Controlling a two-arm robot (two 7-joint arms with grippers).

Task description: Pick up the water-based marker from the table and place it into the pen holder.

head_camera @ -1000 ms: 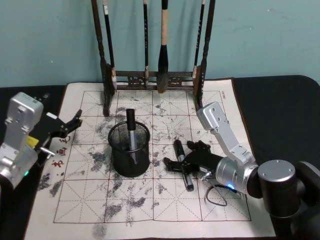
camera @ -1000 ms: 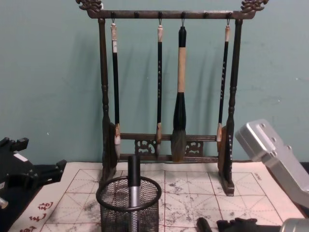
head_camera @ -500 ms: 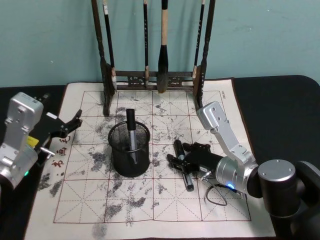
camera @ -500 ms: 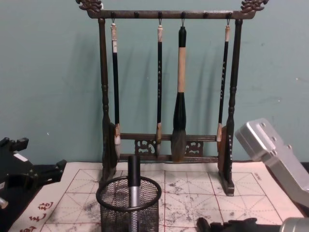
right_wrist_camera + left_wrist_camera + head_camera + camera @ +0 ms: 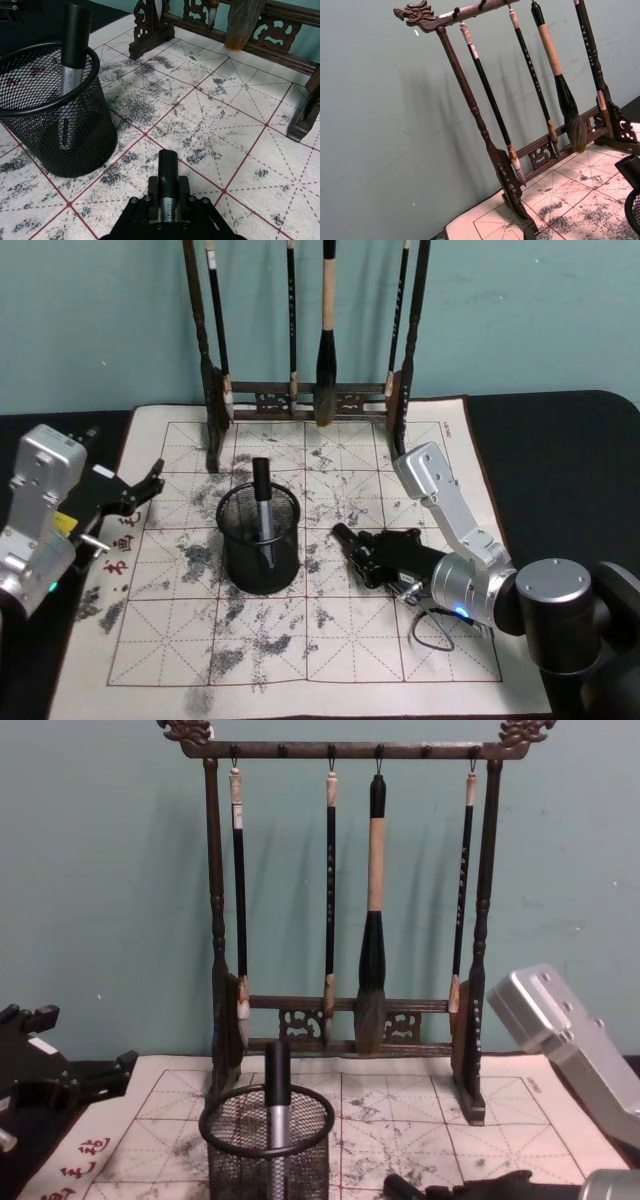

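Observation:
My right gripper [image 5: 368, 558] is shut on a black-capped water-based marker [image 5: 352, 545], held low over the mat on the table [image 5: 560, 450]. In the right wrist view the marker [image 5: 168, 176] sticks out from between the fingers, its cap toward the brush rack. The pen holder [image 5: 259, 558], a black mesh cup, stands just left of the gripper with another marker [image 5: 262, 502] upright inside. From the chest, the pen holder [image 5: 266, 1156] is at bottom centre and the right gripper [image 5: 470, 1187] is low beside it. My left gripper [image 5: 128, 492] is parked open at the mat's left edge.
A tall dark wooden brush rack [image 5: 300, 395] with several hanging brushes stands at the back of the mat [image 5: 300, 640], behind the pen holder. The rack [image 5: 485, 135] also shows from the left wrist. A small black cable loop [image 5: 432, 630] lies by the right arm.
The right gripper shut on the marker that lay lengthwise on the mat; its cap still points toward the brush rack. The left arm has stayed still.

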